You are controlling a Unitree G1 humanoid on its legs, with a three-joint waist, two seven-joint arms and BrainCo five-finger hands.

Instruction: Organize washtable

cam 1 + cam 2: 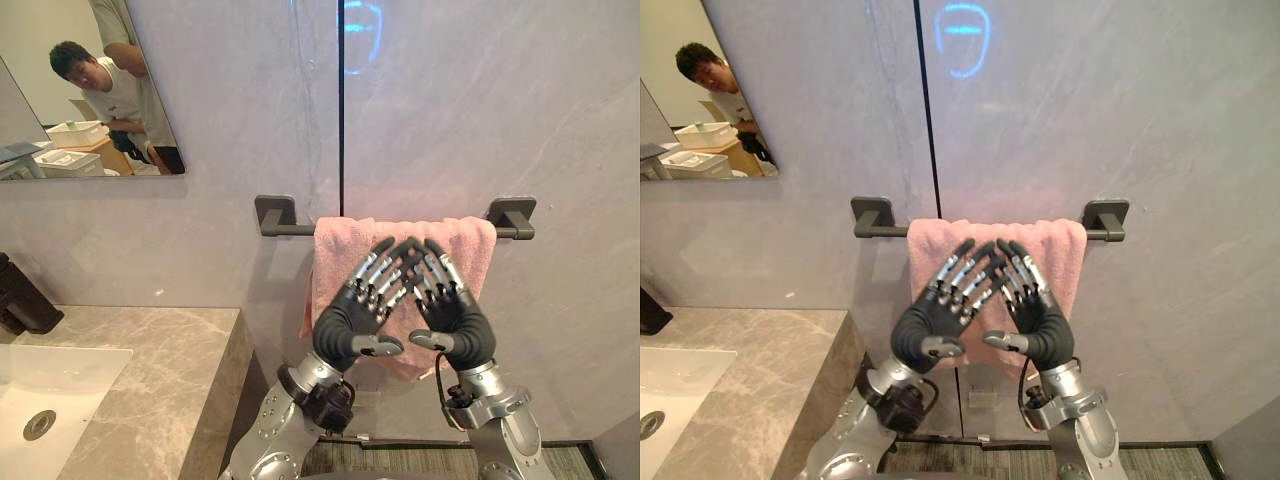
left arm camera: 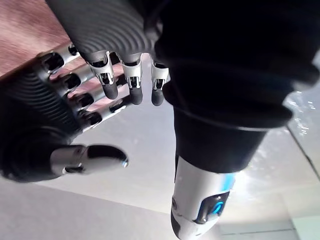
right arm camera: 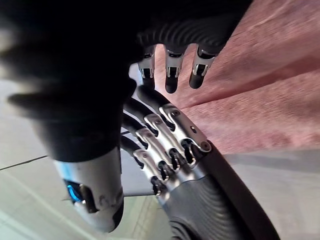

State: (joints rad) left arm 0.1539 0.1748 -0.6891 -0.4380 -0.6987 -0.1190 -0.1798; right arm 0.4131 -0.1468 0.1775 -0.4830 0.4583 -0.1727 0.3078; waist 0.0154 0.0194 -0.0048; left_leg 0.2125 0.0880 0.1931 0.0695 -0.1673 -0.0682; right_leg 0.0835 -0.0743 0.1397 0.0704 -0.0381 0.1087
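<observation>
Far left, a dark bottle and the sink on the bench. The pink towel hangs over the wall rail. The left hand and right hand are up in front of it, both open, fingertips crossing.

You're looking at a bathroom. A grey marbled table at the lower left carries a sunken white sink with a round metal drain, and a dark container stands at its back edge against the wall. A mirror hangs above it. Beside the table, a dark towel rail is fixed to the pale grey stone-look wall, with a pink towel draped over it. In the mirror you can see a person leaning near white bins.
</observation>
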